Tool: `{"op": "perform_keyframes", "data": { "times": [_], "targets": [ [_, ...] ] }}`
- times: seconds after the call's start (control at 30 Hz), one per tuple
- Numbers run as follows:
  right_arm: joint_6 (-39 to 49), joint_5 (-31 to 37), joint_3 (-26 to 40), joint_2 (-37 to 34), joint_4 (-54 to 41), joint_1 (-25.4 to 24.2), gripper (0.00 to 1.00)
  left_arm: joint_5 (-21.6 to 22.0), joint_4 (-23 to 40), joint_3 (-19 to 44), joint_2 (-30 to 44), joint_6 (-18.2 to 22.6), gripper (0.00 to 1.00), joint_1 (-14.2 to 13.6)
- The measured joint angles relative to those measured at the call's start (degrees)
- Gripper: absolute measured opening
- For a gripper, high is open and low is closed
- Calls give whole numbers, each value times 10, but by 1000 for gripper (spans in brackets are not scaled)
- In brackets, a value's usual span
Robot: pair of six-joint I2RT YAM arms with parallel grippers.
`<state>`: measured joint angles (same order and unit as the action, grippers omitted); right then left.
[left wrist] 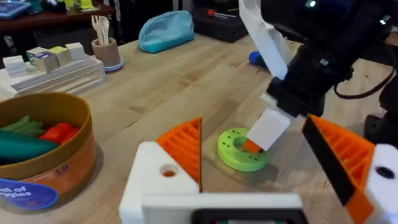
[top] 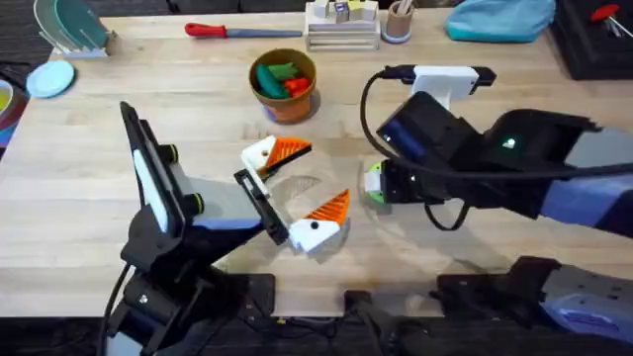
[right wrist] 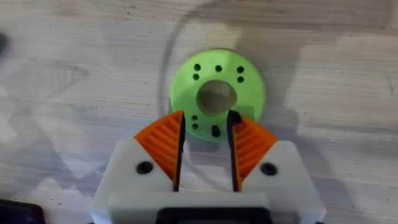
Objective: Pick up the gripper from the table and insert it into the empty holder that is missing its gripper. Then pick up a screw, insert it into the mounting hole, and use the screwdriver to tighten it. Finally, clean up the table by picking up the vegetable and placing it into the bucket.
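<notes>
On the wooden bench (top: 99, 148), the right gripper (right wrist: 205, 146) hovers slightly spread over the green disc (right wrist: 217, 93). The left gripper (top: 297, 188) is spread wide. The bucket (top: 284, 84), behind them, looks light and rigid; grip its rim.

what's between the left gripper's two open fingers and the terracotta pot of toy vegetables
Overhead, nothing: bare wooden table lies between the left gripper and the terracotta-orange pot.
</notes>
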<state>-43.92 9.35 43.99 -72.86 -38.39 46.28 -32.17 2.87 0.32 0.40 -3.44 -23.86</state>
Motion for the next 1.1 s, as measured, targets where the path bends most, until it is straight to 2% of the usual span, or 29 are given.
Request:
{"op": "perform_keyframes", "data": {
  "times": [0.47,0.83,1.1],
  "targets": [
    [7,1,0,0,-20,0,318,0,0,0,0,0,991,0],
    [7,1,0,-26,-21,0,292,0,0,0,0,0,991,0],
    [9,3,0,-26,-21,0,112,0,0,0,0,0,991,0]
  ]
}}
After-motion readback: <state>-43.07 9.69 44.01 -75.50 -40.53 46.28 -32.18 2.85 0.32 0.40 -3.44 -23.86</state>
